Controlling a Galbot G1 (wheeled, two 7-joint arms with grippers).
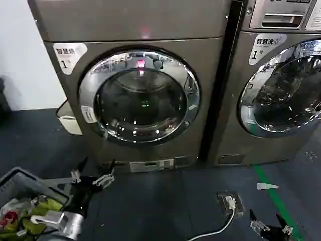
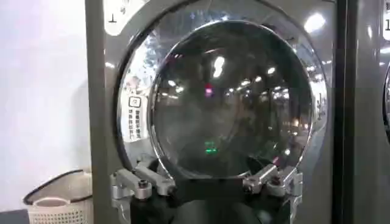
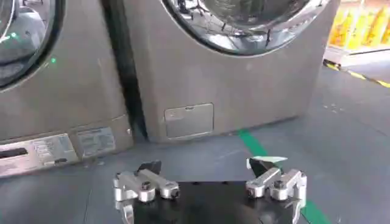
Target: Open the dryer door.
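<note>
round chrome-ringed, dark-glass dryer door (image 1: pixel 139 96) shut, centre of head view, on bronze-grey machine. left gripper (image 1: pixel 95 173) lower left, fingers spread, empty, door directly ahead and above; nearer arm. right gripper (image 1: pixel 268 224) lower right, splayed, idle.

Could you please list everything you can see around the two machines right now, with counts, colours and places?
dryer door: one, chrome ring with dark glass, shut, on the bronze-grey machine facing the robot.
neighbouring machine's door: one, chrome-ringed, shut, on the machine to the right.
silver drawer panel: one, top of that right machine.
laundry basket: one, grey, holding green and white cloth, low on the robot's left.
pale bin: one, cream, on the floor left of the dryer.
floor socket: one, grey, white cable plugged in, before the machines.
green floor line: one, right of the socket.
left gripper: one, open, low before the dryer.
right gripper: one, open, low at the robot's right, near the green line.
</note>
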